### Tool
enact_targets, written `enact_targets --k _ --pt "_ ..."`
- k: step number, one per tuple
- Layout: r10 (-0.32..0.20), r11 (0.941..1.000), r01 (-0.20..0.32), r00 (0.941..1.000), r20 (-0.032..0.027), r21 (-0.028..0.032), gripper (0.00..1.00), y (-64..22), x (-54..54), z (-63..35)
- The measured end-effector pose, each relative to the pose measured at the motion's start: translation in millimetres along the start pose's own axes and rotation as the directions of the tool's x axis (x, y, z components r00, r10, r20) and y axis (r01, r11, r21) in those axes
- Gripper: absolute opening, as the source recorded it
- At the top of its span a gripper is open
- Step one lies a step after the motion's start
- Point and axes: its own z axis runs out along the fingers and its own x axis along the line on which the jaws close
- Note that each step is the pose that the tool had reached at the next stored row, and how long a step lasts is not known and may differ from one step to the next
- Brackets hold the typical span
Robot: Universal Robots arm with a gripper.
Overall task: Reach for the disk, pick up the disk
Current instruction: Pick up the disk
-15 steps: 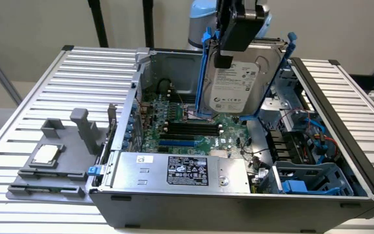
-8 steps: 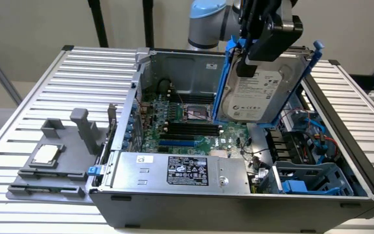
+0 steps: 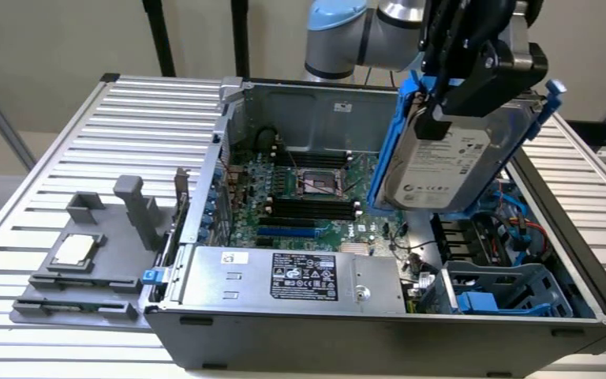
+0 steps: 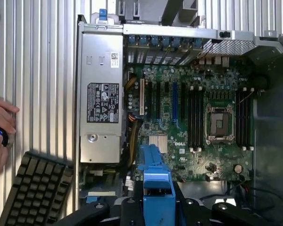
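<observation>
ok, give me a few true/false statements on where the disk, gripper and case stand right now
1. The gripper holds the disk lifted above the open computer case. True.
2. The disk lies flat on the slatted table. False: it hangs tilted over the case.
3. The CPU socket on the motherboard is empty. True.
4. The small chip sits inside the case. False: it rests on the grey fixture outside it.

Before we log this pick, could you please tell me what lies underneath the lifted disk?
The disk, held in the tool, hangs above the open computer case. Below it are the circuit board and blue drive cages. The part of the case directly behind the disk is covered.
</observation>
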Motion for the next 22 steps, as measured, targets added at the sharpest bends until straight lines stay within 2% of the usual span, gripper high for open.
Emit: enact_targets --k 4,13,22 --pt "0.0 1.0 0.0 1.0 -0.0002 -0.0001 0.33 -11.5 10.6 -0.5" --pt "0.0 1.0 0.0 1.0 -0.001 -0.0007 0.33 -31.3 36.9 -2.1" --pt "0.0 1.0 0.0 1.0 -0.0012 -0.0025 0.33 -65.1 51.4 -3.1"
